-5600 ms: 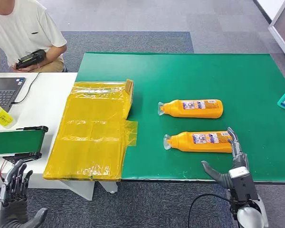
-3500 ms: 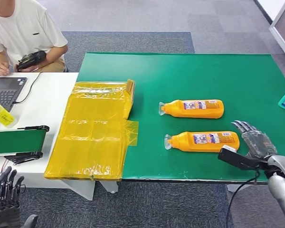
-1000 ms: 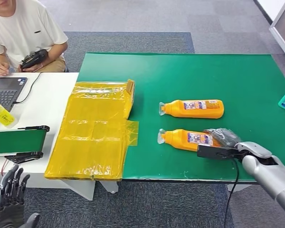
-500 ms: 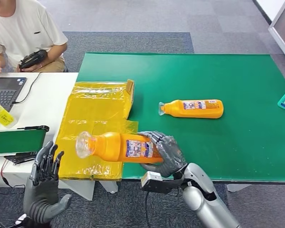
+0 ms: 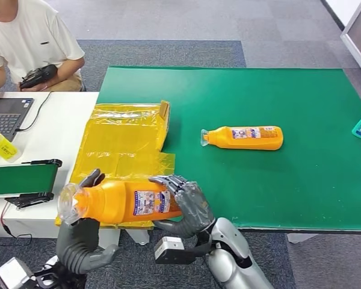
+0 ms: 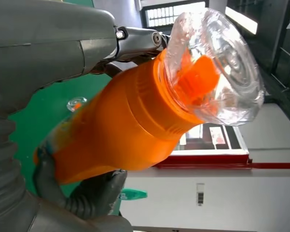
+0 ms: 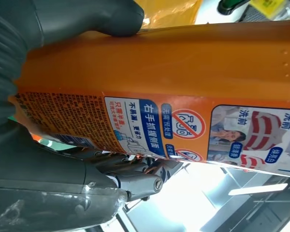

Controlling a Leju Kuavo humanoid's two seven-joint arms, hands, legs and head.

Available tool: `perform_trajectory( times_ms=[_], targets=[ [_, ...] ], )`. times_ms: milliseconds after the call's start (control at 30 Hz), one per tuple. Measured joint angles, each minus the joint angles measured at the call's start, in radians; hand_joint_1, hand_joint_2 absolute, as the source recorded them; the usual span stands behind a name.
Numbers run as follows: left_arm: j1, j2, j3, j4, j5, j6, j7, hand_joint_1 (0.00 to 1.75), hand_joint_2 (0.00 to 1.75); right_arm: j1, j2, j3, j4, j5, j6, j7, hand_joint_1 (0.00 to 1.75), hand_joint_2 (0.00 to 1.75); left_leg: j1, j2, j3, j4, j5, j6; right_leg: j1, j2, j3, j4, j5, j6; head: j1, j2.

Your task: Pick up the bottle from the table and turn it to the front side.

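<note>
Bottle: orange detergent bottle (image 5: 124, 202) held level, clear cap toward the robot's left.
Right hand (image 5: 188, 206): grips the base end.
Left hand (image 5: 81, 238): cups the neck from beneath.

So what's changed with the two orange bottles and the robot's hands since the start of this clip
The right hand reached in, took the nearer bottle off the green table and carried it to the robot's left, over the yellow bag. The left hand rose from below and now cradles its neck end. The far bottle, bag and laptop stayed put.
</note>
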Motion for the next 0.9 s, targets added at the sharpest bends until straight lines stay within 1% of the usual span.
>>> perform_trajectory(
  times_ms=[167, 233, 333, 500, 767, 900],
  targets=[
    [-0.032, 0.016, -0.05, 0.0, -0.006, 0.011, 0.019, 0.0, 1.75, 0.009, 0.021, 0.034, 0.022, 0.05, -0.072, -0.003, 1.75, 1.75, 0.0, 0.0, 0.0, 0.0, 0.0, 0.0, 0.0, 0.0, 0.0, 0.0, 0.0, 0.0, 0.0, 0.0],
    [-0.047, 0.019, -0.066, 0.002, -0.013, 0.025, 0.032, 0.0, 1.75, 0.011, 0.023, 0.042, 0.027, 0.06, -0.086, -0.002, 1.75, 1.75, 0.0, 0.0, 0.0, 0.0, 0.0, 0.0, -0.001, 0.0, 0.0, 0.0, 0.0, 0.0, 0.0, 0.0],
    [-0.073, 0.022, -0.077, 0.012, -0.011, 0.046, 0.051, 0.0, 1.75, 0.014, 0.026, 0.06, 0.034, 0.07, -0.095, -0.005, 1.75, 1.75, 0.0, 0.0, 0.0, 0.0, 0.0, 0.0, -0.001, 0.0, 0.0, 0.0, 0.0, 0.0, 0.0, 0.0],
    [-0.095, 0.027, -0.094, 0.051, -0.006, 0.044, 0.076, 0.0, 1.75, 0.022, 0.033, 0.096, 0.037, 0.075, -0.109, -0.013, 1.75, 1.75, 0.0, 0.0, 0.0, 0.0, 0.0, 0.0, -0.001, 0.0, 0.0, 0.0, 0.0, 0.0, 0.0, 0.0],
    [-0.114, 0.029, -0.113, 0.102, -0.007, 0.053, 0.084, 0.01, 1.75, 0.027, 0.033, 0.101, 0.043, 0.074, -0.113, -0.006, 1.75, 1.75, 0.0, 0.0, 0.0, 0.0, 0.0, 0.0, -0.001, 0.0, 0.0, 0.0, 0.0, 0.0, 0.0, 0.0],
    [-0.119, 0.031, -0.128, 0.117, -0.032, 0.091, 0.09, 1.75, 1.75, 0.028, 0.031, 0.101, 0.05, 0.073, -0.119, -0.002, 1.75, 1.75, 0.0, 0.0, 0.0, 0.0, 0.0, 0.0, -0.001, 0.0, 0.0, 0.0, 0.0, 0.0, 0.0, 0.0]
  ],
)
